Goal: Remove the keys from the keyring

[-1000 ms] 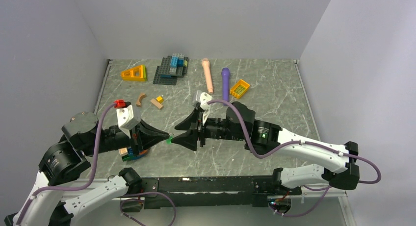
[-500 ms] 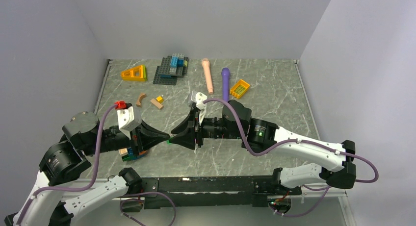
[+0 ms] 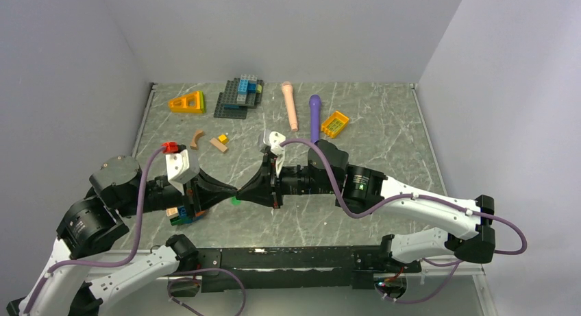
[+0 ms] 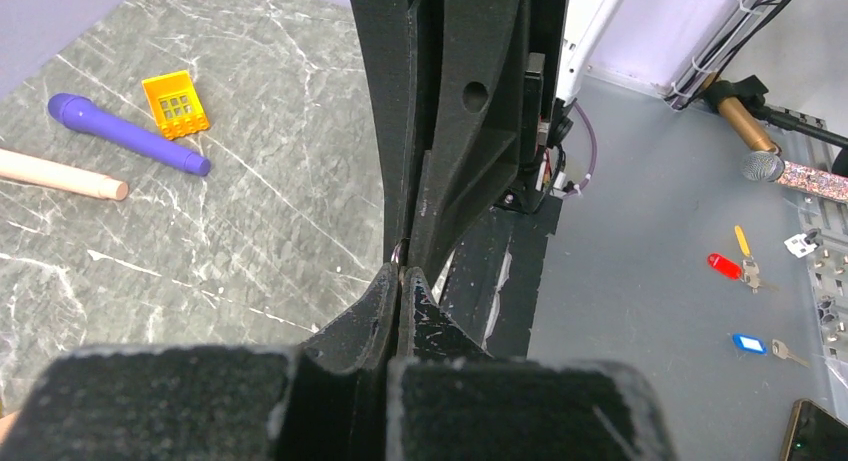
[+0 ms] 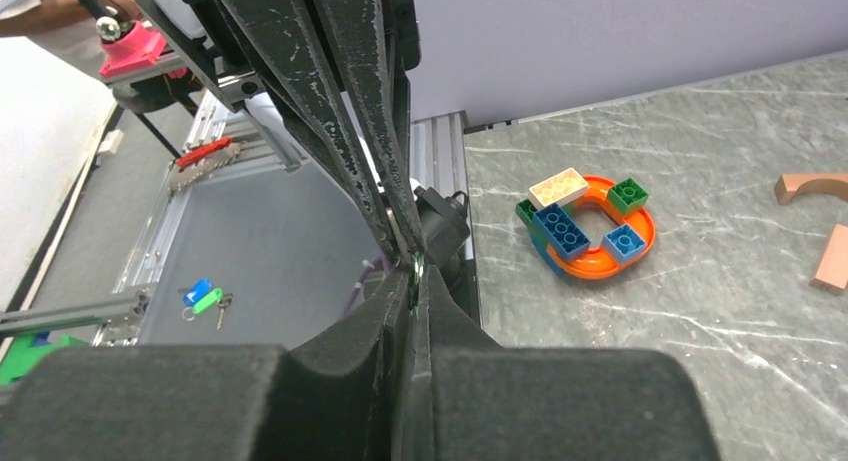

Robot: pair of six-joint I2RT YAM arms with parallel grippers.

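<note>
My left gripper (image 3: 233, 190) and right gripper (image 3: 241, 192) meet tip to tip above the table's near middle. In the left wrist view the left gripper (image 4: 400, 273) is shut, and a thin metal keyring (image 4: 396, 249) shows just at its tips, against the right gripper's fingers (image 4: 440, 161). In the right wrist view the right gripper (image 5: 412, 277) is shut on a green key (image 5: 411, 267), seen only as a sliver between its pads. A bit of green (image 3: 235, 201) shows just below the joined tips. The rest of the keys is hidden.
An orange ring with toy bricks (image 3: 182, 214) lies under the left arm. At the back are a brick plate (image 3: 239, 96), a yellow wedge (image 3: 187, 103), a pink microphone (image 3: 290, 105), a purple microphone (image 3: 314, 115) and a yellow brick (image 3: 334, 123). Wooden pieces (image 3: 219, 144) lie mid-left.
My right gripper has moved only slightly at the left gripper's tips and its fingers have closed. The left gripper has hardly moved.
</note>
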